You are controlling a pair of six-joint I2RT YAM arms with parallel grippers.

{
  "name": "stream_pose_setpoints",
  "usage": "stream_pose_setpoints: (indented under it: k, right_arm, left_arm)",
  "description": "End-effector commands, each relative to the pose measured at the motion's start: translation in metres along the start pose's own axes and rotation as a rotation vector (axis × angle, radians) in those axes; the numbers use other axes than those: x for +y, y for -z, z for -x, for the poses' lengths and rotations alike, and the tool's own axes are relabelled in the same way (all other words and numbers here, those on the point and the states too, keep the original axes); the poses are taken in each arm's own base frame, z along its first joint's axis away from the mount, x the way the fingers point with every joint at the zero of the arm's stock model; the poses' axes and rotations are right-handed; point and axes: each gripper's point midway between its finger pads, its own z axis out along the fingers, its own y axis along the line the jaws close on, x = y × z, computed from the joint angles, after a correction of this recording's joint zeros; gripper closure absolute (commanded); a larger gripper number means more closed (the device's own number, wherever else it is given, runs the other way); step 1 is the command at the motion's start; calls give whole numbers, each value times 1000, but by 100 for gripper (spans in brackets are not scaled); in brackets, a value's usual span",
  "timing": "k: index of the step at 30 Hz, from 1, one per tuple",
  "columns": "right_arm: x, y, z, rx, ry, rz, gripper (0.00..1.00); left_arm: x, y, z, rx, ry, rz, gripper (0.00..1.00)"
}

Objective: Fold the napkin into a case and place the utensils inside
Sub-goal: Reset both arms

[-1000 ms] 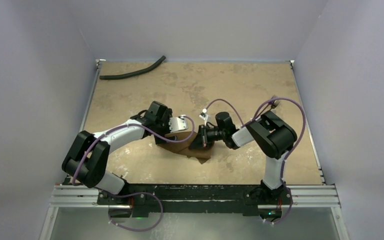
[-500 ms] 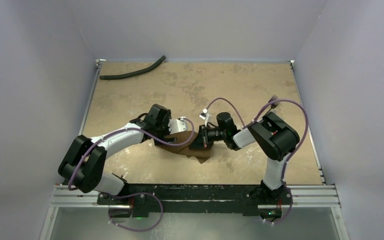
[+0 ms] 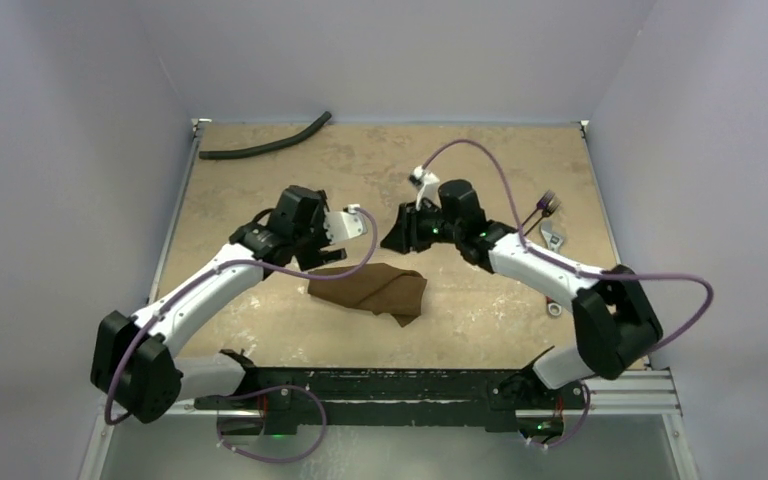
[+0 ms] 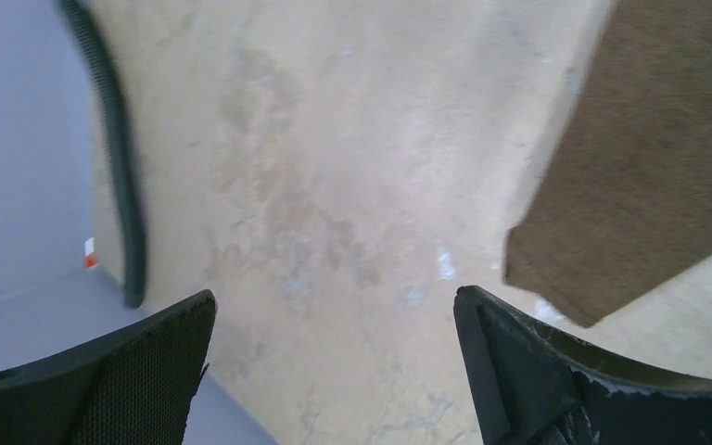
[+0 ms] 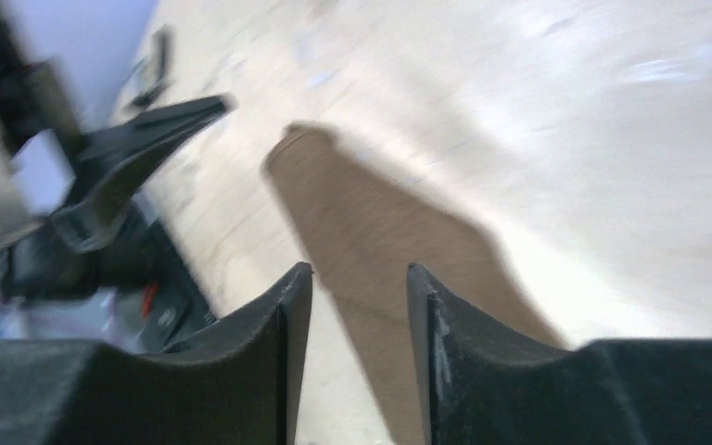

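Top view, left to right: black hose (image 3: pixel 260 148) lies at the upper left of the table (image 3: pixel 260 205), not mine to touch. My left claw (image 3: pixel 357 224) hangs over bare table just up-left of the napkin. In the left wrist view the jaws stand as wide as they go, with nothing between them, the hose far left and a napkin corner at the right edge. The napkin (image 3: pixel 370 290) lies lower centre, flat on the table and loosely folded into a fairly wide brown bundle, clear of both claws. It looks soft, light and limp, so it should sag and unfold if I lift it by one layer. I'd pinch an edge or corner through all the layers and drag low. My right claw (image 3: pixel 400 232) hangs up-right of the napkin. Its wrist view is blurred but shows the jaws parted by a narrow gap, nothing in it, with the napkin on the table beyond and my left claw at the upper left. The utensils (image 3: pixel 552 238) lie scattered near the right edge, well apart from the napkin. They look slim, stiff and probably slippery metal lying flat, so I'd nip across a handle. There is no container apart from the fold itself. Nothing shows inside it, and I can't tell if it has a pocket opening.
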Motion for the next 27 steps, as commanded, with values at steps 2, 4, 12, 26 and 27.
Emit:
stream_pose_setpoints:
  k: [2, 4, 12, 26, 27]
  right_arm:
    - [-70, 112, 101, -371, -28, -698, 10]
    - [-87, 149, 123, -535, -104, -774, 1]
    - [-203, 241, 141, -672, -338, -1042, 2]
    - [-374, 272, 68, -500, -649, -1118, 22]
    - [-380, 271, 68, -491, -650, -1121, 22]
  left_arm:
    - [98, 57, 8, -93, 174, 428, 2]
    - [129, 71, 5, -154, 292, 490, 1]
    - [119, 28, 22, -75, 418, 183, 1]
    - [96, -7, 18, -79, 397, 94, 5]
    - [96, -10, 17, -77, 396, 92, 5]
